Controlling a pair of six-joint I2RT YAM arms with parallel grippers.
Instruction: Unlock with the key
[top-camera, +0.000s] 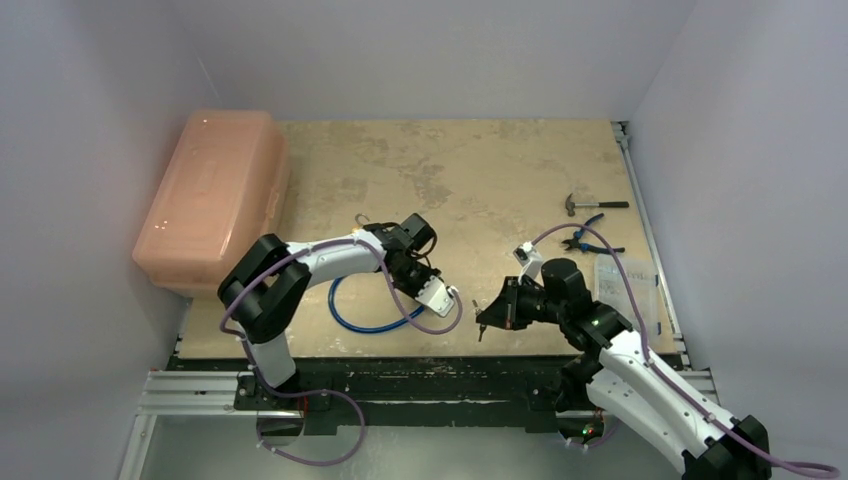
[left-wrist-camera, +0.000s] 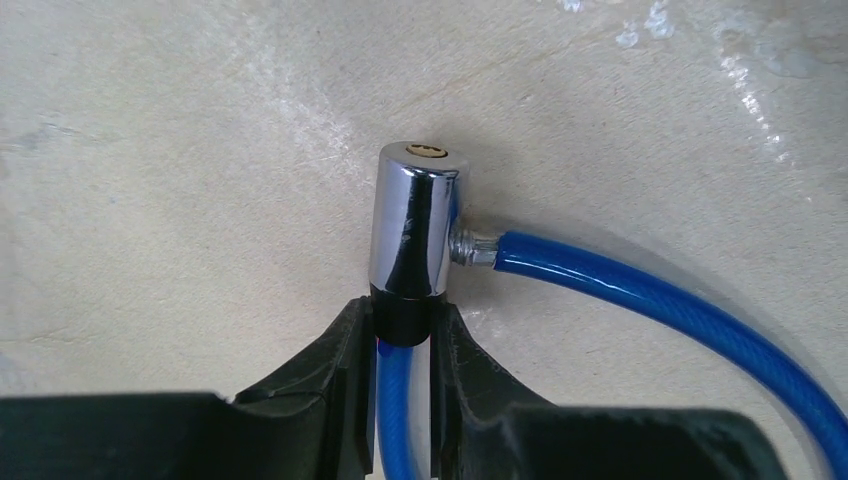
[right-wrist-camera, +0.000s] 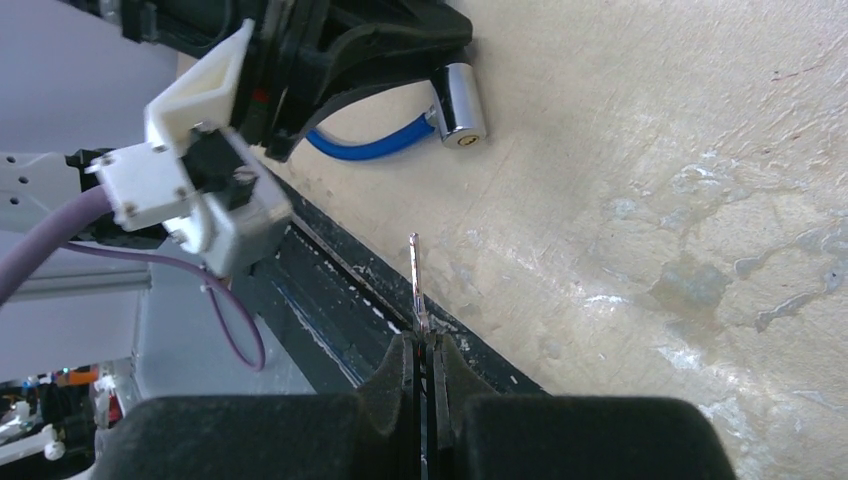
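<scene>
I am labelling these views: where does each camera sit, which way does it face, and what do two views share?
Top external: above and behind the arms, looking down on the table; left arm and right arm show.
Left wrist: on that wrist, facing the chrome lock and blue cable; left gripper clamps the lock's black end.
Right wrist: on that wrist, facing the lock across the table; right gripper holds the key.
Shared: both wrist views show the lock.

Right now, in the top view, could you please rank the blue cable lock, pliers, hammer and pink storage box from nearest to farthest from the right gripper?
From the right gripper:
1. Blue cable lock, just left of it.
2. Pliers, back right.
3. Hammer, just beyond the pliers.
4. Pink storage box, far left.
</scene>
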